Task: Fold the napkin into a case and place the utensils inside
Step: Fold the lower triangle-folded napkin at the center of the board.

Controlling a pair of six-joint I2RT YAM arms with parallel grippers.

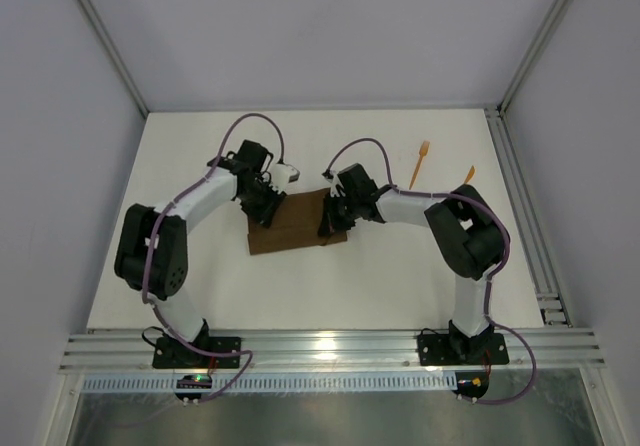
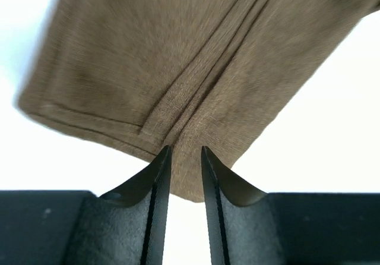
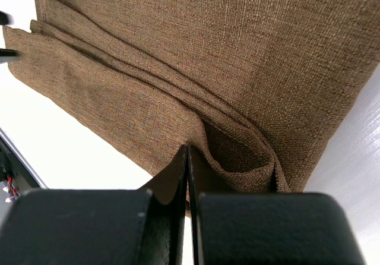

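left gripper: my left gripper (image 2: pixel 182 155) has its jaws a narrow gap apart, nothing clamped that I can see
left tips: fingertips (image 2: pixel 159 169) sit at the napkin's near corner in the left wrist view; the cloth shows through the gap, and I can't tell if they touch it
right gripper: my right gripper (image 3: pixel 187 151) has its jaws pressed together on the napkin's edge
right tips: the cloth puckers into a raised fold just beside the tips, with a small open pocket between layers to their right
napkin: the napkin (image 1: pixel 293 226) is a dark brown folded rectangle, lying on the white table (image 1: pixel 400 276) between my two wrists
layers: stacked edges and a long crease run across it in both wrist views
left arm position: at the napkin's far-left corner in the top view
right arm position: at the napkin's right end in the top view
fork: the orange fork (image 1: pixel 419 164) is on the table, far right of the napkin, tines pointing away from my bases, apart from the cloth
pointed utensil: the orange pointed utensil (image 1: pixel 468 175) is right of the fork, only its far end visible past my right arm
utensils vs napkin: both are outside the cloth
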